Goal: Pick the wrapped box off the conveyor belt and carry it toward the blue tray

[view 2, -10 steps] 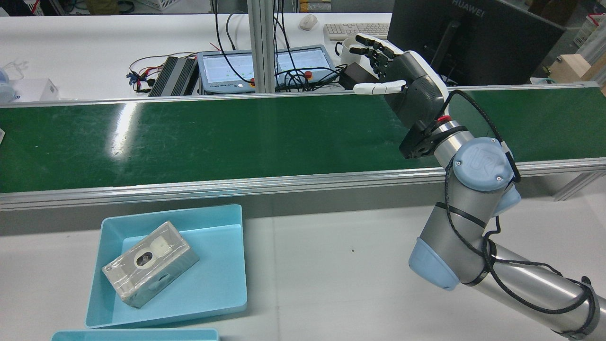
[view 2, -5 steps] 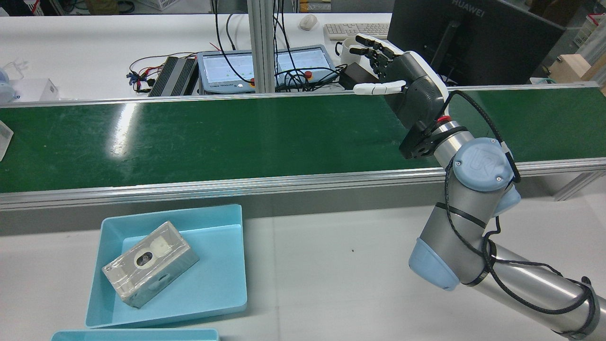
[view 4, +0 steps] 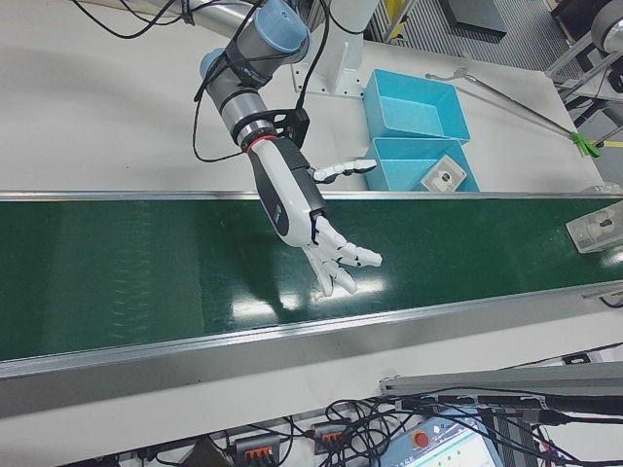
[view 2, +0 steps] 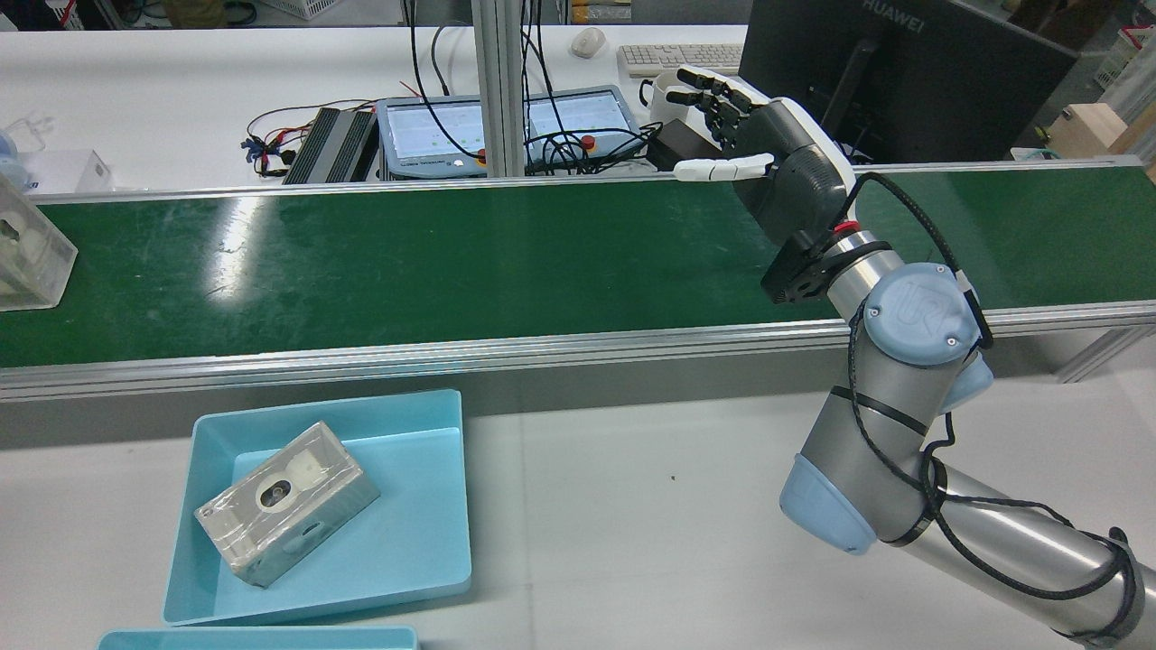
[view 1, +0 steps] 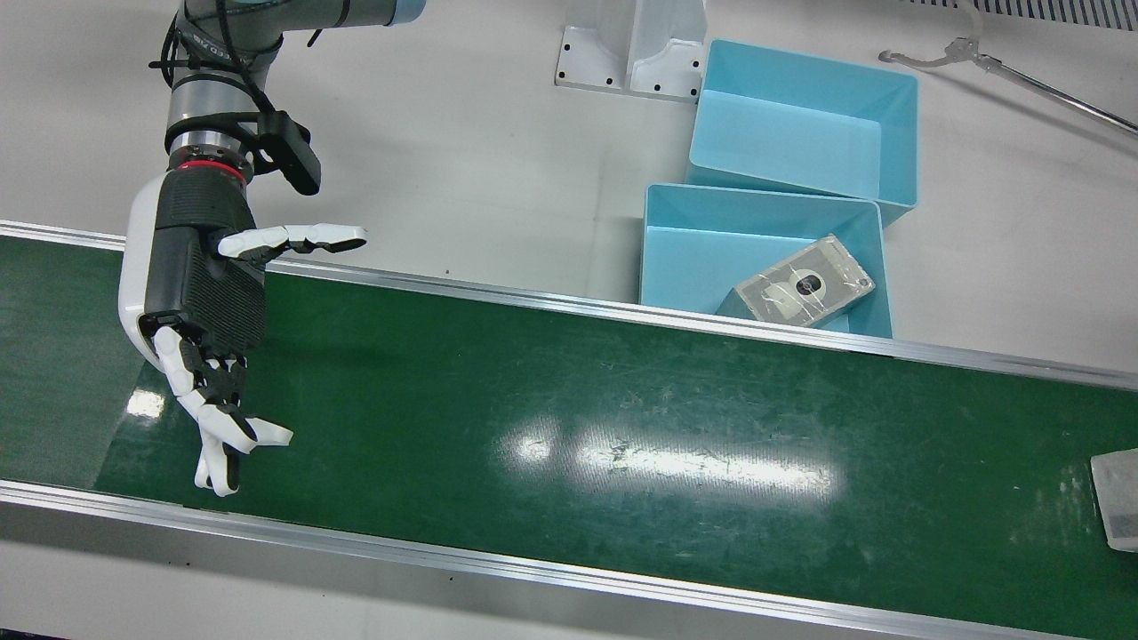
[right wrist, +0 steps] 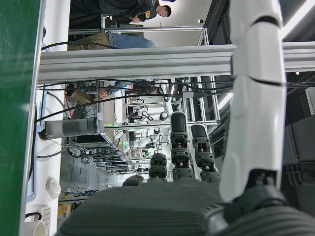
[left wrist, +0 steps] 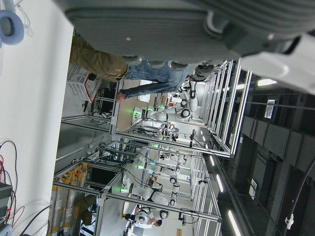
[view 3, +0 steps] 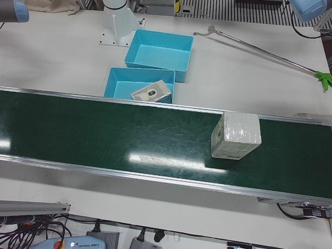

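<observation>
A wrapped box (view 3: 236, 136) stands on the green conveyor belt (view 3: 104, 135), also seen entering at the belt's end as box (view 2: 27, 244), box (view 1: 1118, 498) and box (view 4: 596, 229). My right hand (view 1: 200, 293) hovers open over the belt far from that box, fingers spread toward the belt's far rail; it shows too as hand (view 2: 777, 153) and hand (view 4: 302, 209). The blue tray (view 2: 452, 506) beside the belt holds another wrapped box (view 2: 287, 501). My left hand (left wrist: 197, 24) shows only in its own view, holding nothing and facing the room.
A second blue tray (view 1: 800, 116) sits behind the first. A long reach-grabber (view 3: 259, 49) lies on the white table. Beyond the belt are a tablet (view 2: 506, 126), cables, a keyboard and a monitor (view 2: 903, 72). People stand in the background (left wrist: 142, 73).
The wrapped box has ridden into the rear view from the left edge along the belt. My right hand and arm have stayed still.
</observation>
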You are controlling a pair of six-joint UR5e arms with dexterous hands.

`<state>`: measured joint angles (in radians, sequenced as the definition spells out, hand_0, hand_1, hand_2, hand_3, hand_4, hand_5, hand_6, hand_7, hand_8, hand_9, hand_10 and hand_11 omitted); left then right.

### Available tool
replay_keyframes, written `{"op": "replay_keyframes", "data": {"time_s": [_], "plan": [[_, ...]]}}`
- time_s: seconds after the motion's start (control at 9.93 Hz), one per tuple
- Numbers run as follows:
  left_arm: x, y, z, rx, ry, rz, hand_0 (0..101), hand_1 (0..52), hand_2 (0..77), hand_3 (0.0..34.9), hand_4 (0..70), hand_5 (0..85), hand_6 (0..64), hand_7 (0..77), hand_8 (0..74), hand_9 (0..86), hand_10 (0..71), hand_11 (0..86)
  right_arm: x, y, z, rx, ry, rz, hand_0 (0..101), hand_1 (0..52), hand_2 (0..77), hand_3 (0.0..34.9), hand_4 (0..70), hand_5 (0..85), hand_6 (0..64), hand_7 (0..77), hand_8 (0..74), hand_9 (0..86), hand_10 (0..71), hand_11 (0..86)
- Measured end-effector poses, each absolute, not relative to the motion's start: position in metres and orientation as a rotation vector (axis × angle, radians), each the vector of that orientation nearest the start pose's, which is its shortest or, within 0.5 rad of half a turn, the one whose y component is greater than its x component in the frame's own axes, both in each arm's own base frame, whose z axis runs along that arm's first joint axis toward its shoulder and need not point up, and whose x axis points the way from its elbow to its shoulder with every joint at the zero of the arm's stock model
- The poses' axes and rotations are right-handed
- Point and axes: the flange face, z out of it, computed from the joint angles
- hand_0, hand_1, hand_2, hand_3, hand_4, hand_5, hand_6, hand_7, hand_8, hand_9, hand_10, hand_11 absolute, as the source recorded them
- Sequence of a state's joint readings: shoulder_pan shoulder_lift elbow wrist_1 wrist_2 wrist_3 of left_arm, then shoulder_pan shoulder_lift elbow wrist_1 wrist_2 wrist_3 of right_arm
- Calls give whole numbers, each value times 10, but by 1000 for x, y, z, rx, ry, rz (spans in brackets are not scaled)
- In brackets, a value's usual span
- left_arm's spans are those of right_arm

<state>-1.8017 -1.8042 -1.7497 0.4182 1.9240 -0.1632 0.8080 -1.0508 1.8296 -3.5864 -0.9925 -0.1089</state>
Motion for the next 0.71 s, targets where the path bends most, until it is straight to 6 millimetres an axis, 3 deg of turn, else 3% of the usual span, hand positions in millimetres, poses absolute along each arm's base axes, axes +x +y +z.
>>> {"op": "replay_keyframes", "data": {"time_s": [0.71], "plan": [[-222, -513, 519, -321, 2214, -2249, 0, 0, 5, 0, 5, 11, 5, 5, 5, 0, 5, 0, -278, -565, 323, 302, 2527, -1917, 473, 120, 82, 0, 158, 153, 114, 262, 55, 98, 0, 11]]}}
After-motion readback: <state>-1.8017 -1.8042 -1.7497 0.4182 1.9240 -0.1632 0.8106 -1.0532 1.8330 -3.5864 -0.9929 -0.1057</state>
